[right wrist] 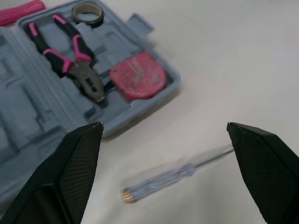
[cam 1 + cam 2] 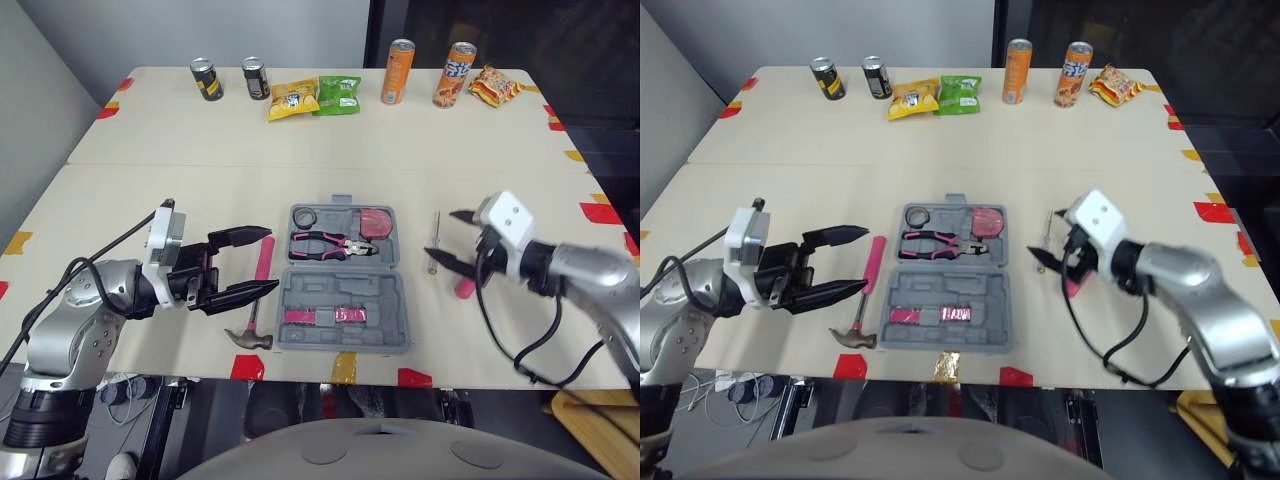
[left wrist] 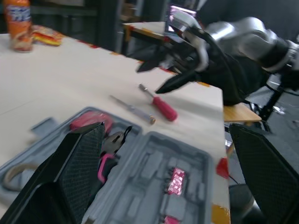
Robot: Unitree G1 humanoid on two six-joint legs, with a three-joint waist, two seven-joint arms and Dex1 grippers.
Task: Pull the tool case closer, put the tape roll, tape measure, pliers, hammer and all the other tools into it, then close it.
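Screwdrivers lie outside the tool case, so my right gripper hangs spread wide over the clear screwdriver. My left gripper, likewise released, hovers by the hammer, the case between them.

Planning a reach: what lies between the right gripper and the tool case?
A clear-handled screwdriver, lying on the table; the right wrist view shows it.

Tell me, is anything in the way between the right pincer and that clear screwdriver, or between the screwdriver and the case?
Nothing visible is. The right pincer hangs open just above the clear screwdriver, and only bare table separates it from the open tool case. The red screwdriver lies on the far side.
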